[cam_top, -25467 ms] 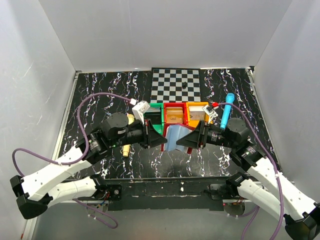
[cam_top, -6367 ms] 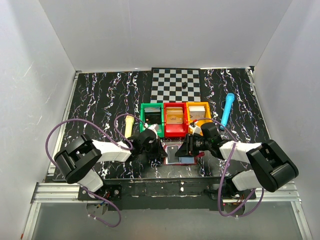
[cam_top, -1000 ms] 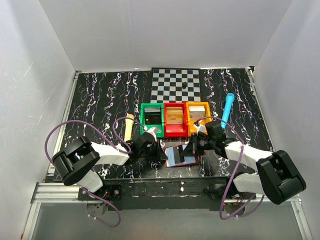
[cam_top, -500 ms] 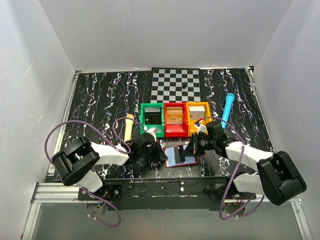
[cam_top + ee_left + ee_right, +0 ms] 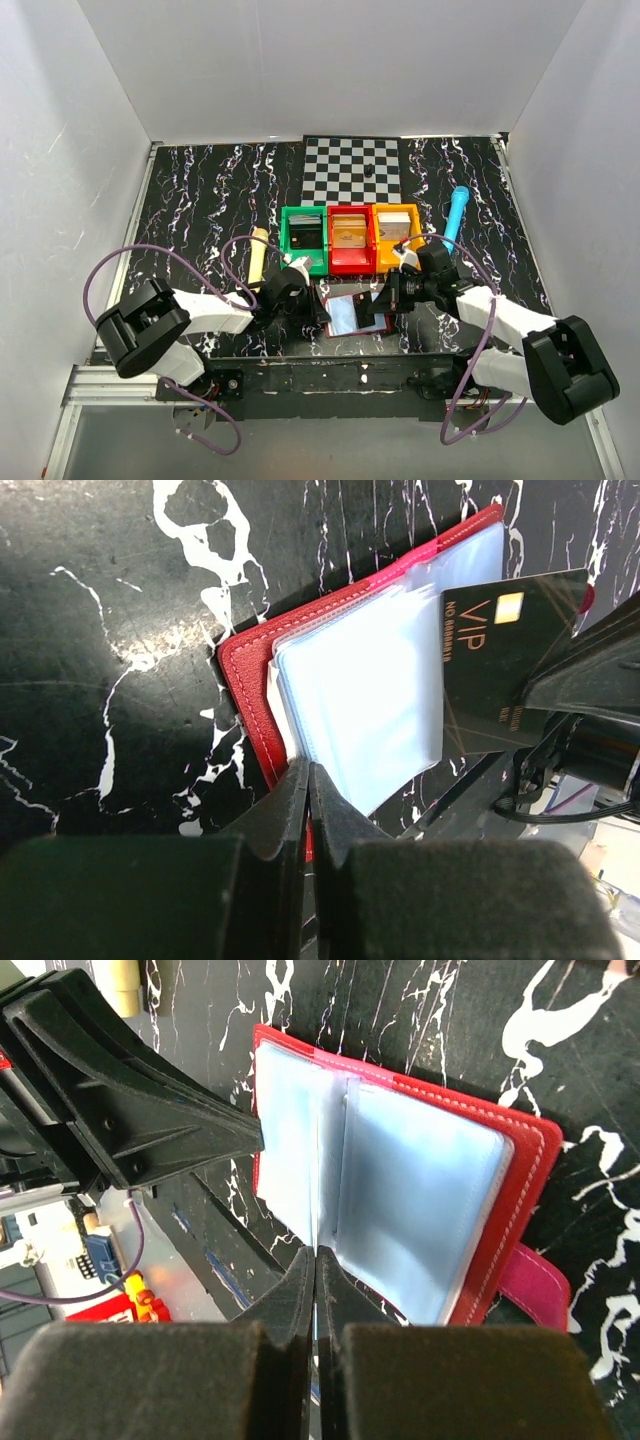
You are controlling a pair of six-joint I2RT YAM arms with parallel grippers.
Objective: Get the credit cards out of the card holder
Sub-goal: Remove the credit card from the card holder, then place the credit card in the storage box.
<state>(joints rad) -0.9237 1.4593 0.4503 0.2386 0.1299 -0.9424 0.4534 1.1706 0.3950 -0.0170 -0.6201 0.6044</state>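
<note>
On marble surface (image 5: pixel 200 200), card holder (image 5: pixel 345 312) lay open just in front of red bin (image 5: pixel 351 266), pale sleeves up; left gripper (image 5: pixel 308 770), front-left of bin, pinched holder's left edge, and right gripper (image 5: pixel 316 1252), front-right of bin, was clamped on black VIP card (image 5: pixel 500 660).

Open red card holder (image 5: pixel 420 1190), pale blue sleeves, marbled table (image 5: pixel 590 1080), closed right end effector (image 5: pixel 315 1253) at its fold

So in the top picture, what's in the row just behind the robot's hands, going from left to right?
Cream stick, green bin, red bin, orange bin, blue pen.
</note>
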